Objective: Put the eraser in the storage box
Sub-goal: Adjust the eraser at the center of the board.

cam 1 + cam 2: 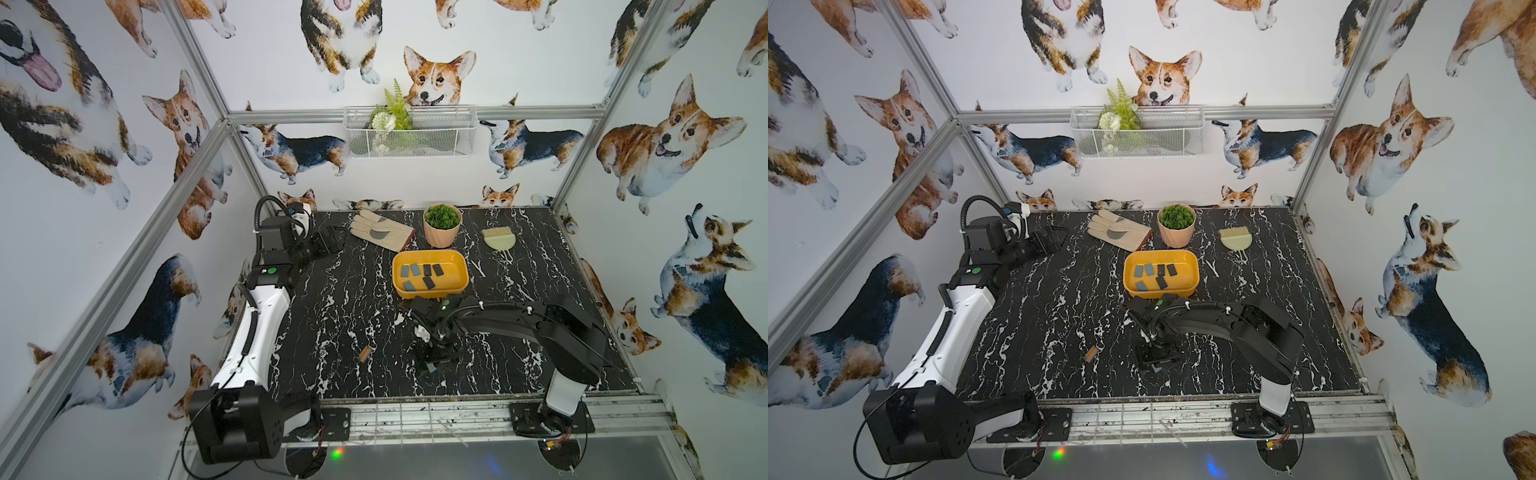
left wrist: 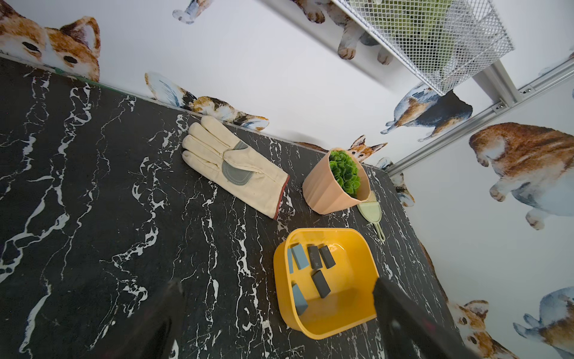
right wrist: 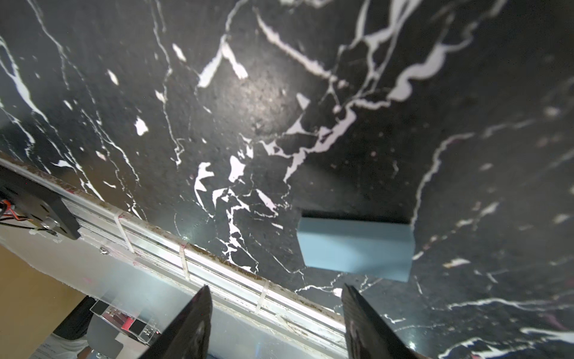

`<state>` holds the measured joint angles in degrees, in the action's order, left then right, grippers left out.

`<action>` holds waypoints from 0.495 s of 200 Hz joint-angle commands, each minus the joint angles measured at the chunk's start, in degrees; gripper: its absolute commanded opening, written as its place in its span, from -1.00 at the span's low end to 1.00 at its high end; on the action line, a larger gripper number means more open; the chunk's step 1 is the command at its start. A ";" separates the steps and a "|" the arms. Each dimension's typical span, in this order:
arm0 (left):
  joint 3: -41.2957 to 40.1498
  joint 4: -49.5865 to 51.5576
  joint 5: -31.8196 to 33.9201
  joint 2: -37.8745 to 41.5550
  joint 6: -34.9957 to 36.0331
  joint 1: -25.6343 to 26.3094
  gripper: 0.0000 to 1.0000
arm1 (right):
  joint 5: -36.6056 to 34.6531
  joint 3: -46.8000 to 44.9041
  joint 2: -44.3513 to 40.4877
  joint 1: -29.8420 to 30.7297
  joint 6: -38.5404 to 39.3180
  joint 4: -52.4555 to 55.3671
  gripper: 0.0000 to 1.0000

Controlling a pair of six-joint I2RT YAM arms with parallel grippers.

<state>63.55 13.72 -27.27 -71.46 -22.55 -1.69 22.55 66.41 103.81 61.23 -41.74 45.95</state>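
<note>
R gripper point(image 3: 275, 288) jaws stood apart, empty, low over tabletop point(image 3: 155, 108) | L gripper point(image 1: 328, 243) jaws apart, empty, at back | blue eraser point(image 3: 355, 248) lay flat just ahead of R jaws, off-centre; storage box point(image 1: 451, 276) well apart | eraser judged light, rubbery, grippy, not fragile; pinch across narrow width, mid-length

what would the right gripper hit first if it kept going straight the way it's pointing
Likely the light-blue rectangular eraser, lying just ahead of the right gripper though off-centre; otherwise the black marble-patterned tabletop.
</note>
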 commanded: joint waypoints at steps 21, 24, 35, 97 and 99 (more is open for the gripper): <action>0.70 0.95 0.22 -0.31 1.03 0.04 0.95 | 1.01 1.20 0.78 -0.07 1.36 4.53 0.38; 0.70 0.96 0.20 -0.31 1.01 0.09 0.95 | 1.08 1.11 0.70 -0.07 1.32 4.62 0.38; 0.78 1.05 0.20 -0.47 0.93 0.04 0.95 | 1.41 1.19 0.80 -0.07 1.22 5.10 0.39; 0.88 1.57 0.78 -0.43 0.90 0.05 0.95 | 0.34 3.89 5.47 -2.17 3.82 5.35 0.42; 0.81 1.58 0.85 -0.39 0.92 0.01 0.95 | 0.18 3.94 5.51 -2.39 3.96 5.30 0.42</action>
<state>64.36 15.40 -27.03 -72.18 -22.48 -1.69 23.99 69.52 108.53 60.34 -39.09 50.00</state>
